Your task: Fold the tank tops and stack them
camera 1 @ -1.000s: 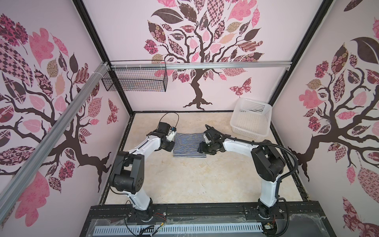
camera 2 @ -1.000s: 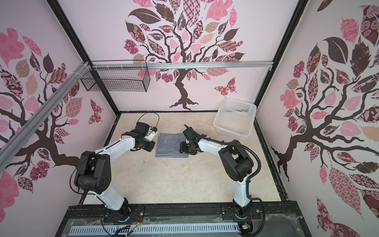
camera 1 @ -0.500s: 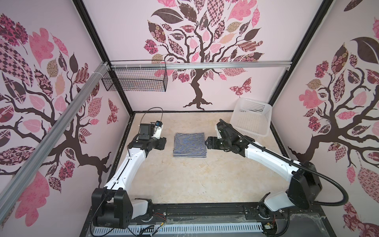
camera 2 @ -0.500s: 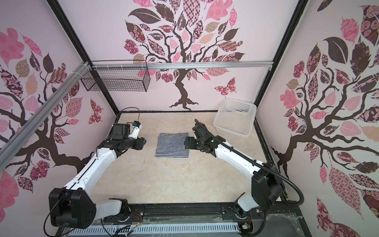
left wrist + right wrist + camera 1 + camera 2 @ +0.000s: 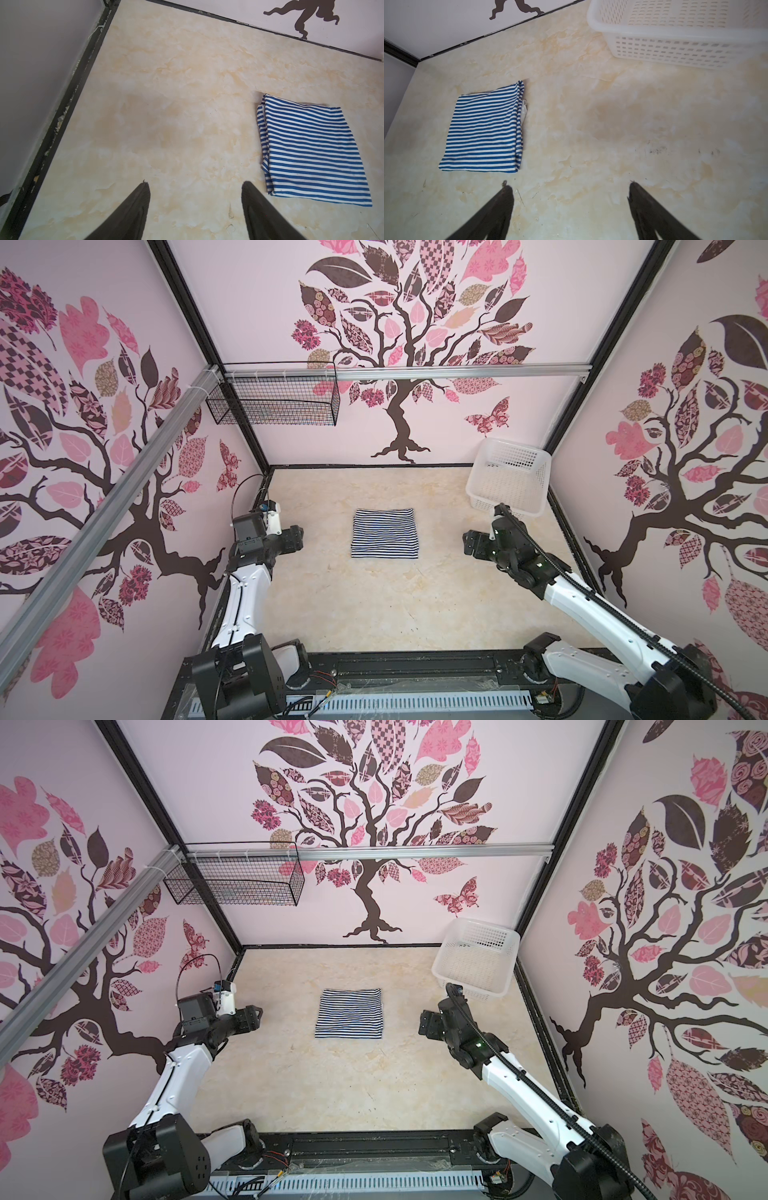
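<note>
Place: enclosed robot test cell, lab-like
Walls: pink panels (image 5: 257, 302), tree decals (image 5: 399, 427), black frame (image 5: 181, 302)
Fittings: aluminium rail (image 5: 457, 374), two robot arms (image 5: 245, 605), marbled tabletop (image 5: 374, 605)

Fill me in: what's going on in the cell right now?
Nothing is being handled at this moment. A striped tank top lies folded into a neat rectangle near the middle of the table. The left gripper and right gripper sit open on either side of it, neither touching it. A white plastic basket stands in the far right corner. No second tank top is in view.
</note>
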